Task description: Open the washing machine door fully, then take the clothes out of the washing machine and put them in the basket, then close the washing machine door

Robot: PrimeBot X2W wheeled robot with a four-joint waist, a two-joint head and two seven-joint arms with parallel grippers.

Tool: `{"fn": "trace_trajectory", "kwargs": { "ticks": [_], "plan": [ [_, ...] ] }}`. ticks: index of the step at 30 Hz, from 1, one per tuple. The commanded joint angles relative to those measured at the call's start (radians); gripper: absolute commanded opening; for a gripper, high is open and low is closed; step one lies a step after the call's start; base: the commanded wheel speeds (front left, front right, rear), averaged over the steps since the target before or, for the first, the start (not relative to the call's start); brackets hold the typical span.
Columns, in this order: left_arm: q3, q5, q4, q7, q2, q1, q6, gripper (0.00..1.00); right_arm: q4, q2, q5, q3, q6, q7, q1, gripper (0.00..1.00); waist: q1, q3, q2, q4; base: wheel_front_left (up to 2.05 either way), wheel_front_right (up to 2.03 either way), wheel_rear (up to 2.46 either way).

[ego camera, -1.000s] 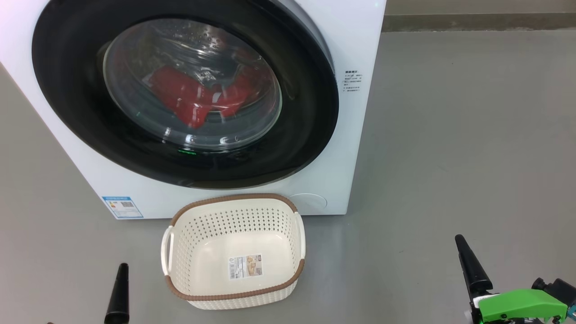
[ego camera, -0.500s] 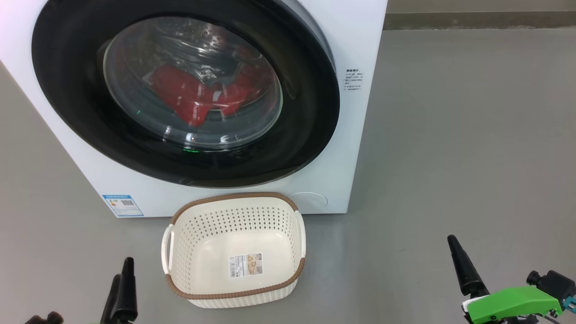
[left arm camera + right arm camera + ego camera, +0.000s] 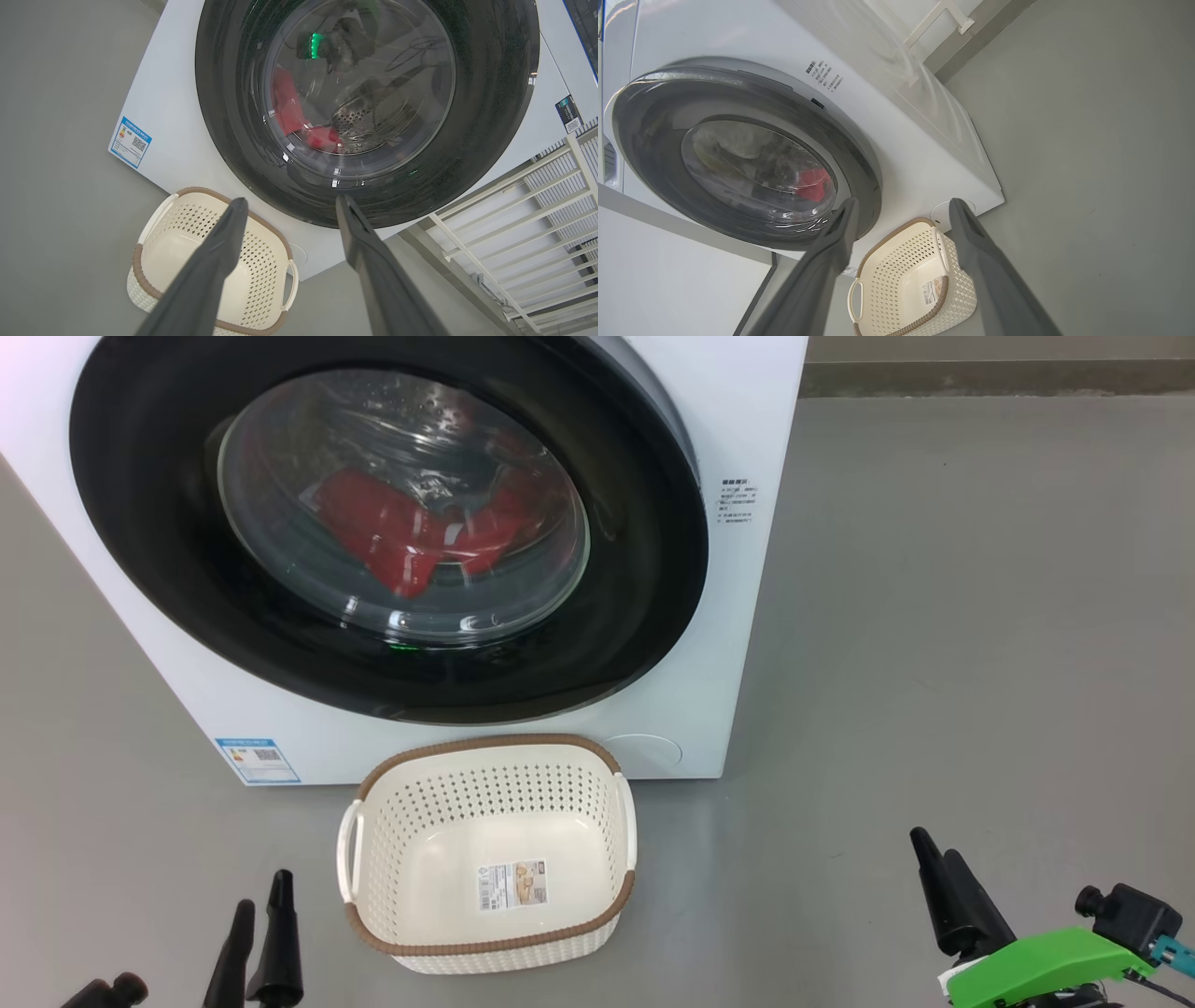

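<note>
Where the smooth grey floor point(image 3: 934, 616) runs back from us, it ends at a darker skirting strip point(image 3: 999, 378) along the foot of the wall point(image 3: 999, 345), and in the left wrist view we see a white slatted rack point(image 3: 542, 182) beside the machine. On that floor stands the washing machine point(image 3: 747, 429), a white box with a small blue label point(image 3: 257, 761) low on its front. Most of that front is covered by the washing machine door point(image 3: 644, 616), a broad glossy black ring around a clear bulging glass centre. It lies against the machine, though we cannot tell whether it is latched. Through the glass we see the clothes point(image 3: 392, 537), bright red, lying in the perforated steel drum point(image 3: 355, 121). Just in front of the machine sits the basket point(image 3: 485, 743), cream with perforated sides, a brown rim and a sticker point(image 3: 511, 885) on its bottom. Our left gripper point(image 3: 262, 890) hangs released over the floor left of the basket, and our right gripper point(image 3: 935, 844) is likewise released well off to its right, with the fingers spread apart in both wrist views
</note>
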Motion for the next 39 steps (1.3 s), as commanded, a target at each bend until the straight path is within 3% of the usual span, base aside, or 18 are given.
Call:
{"fn": "trace_trajectory", "kwargs": {
  "ticks": [1,39],
  "plan": [
    [0.013,0.033,-0.034,-0.012,0.02,-0.015,-0.002,1.0,-0.029,-0.016,-0.028,0.021,0.0,-0.012,-0.03,1.0,-0.0001,0.0,-0.0001,0.0,0.0,0.0,0.0],
    [-0.022,0.509,-0.105,-0.124,0.04,0.005,-0.003,1.0,-0.078,-0.083,-0.47,0.087,-0.001,-0.123,-0.014,1.0,-0.0001,0.022,-0.0001,0.011,0.0,0.0,0.0]
  ]
}}
